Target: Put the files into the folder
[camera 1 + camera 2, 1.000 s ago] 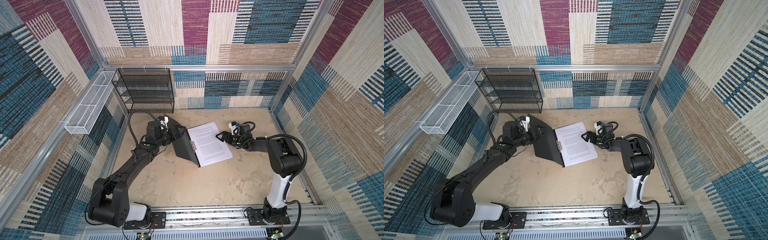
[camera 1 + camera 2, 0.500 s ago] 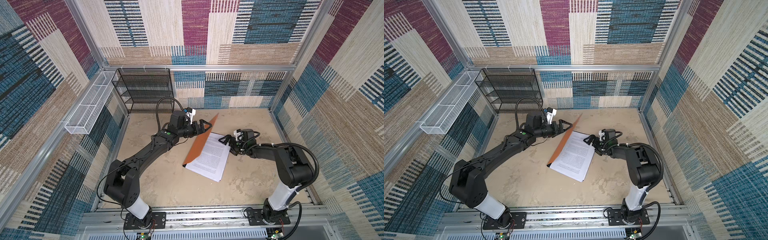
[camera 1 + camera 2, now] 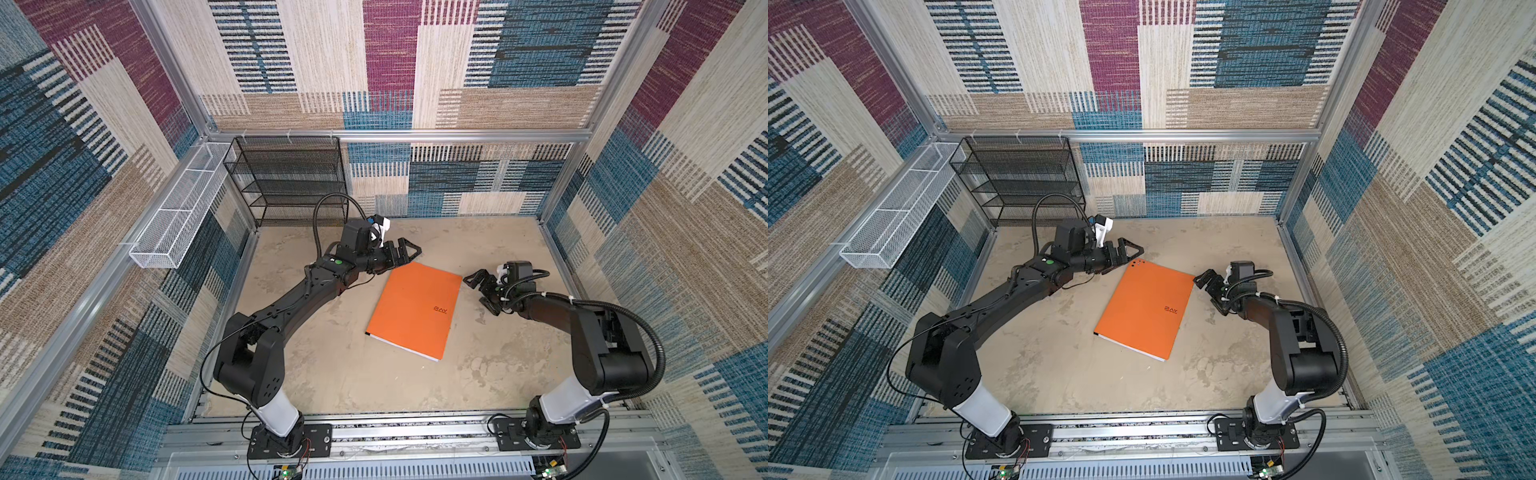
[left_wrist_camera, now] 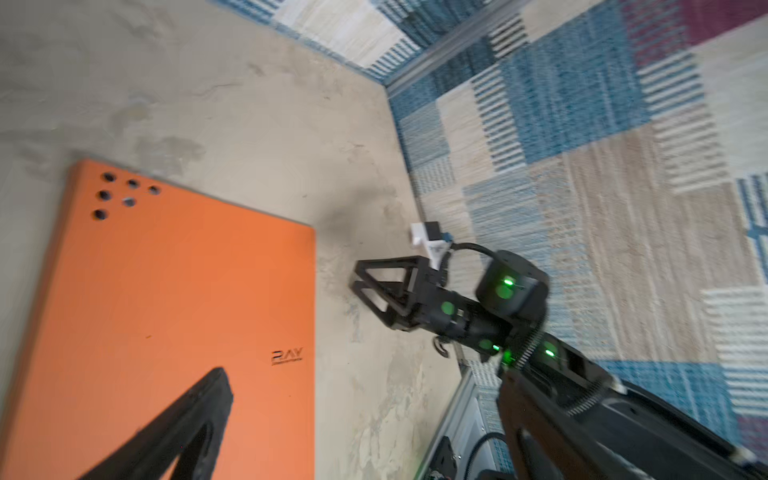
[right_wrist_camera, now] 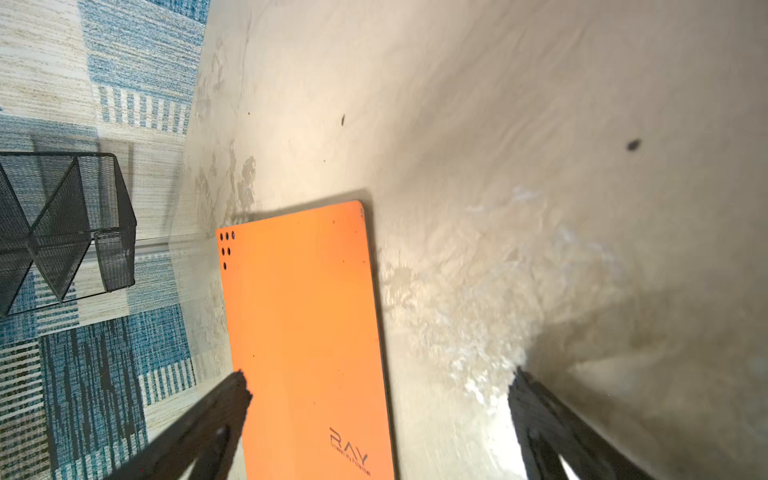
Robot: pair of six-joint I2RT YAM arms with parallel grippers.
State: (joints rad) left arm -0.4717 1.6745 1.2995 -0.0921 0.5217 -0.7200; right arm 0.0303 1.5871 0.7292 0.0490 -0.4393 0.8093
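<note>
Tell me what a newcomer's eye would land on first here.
The bright orange folder stands out at once: closed and flat on the beige floor in the middle, with a thin white paper edge along its near side. Two black arms flank it, the left end effector open at its far left corner and the right end effector open beside its far right corner, neither holding it. A black wire rack stands at the back wall.
</note>
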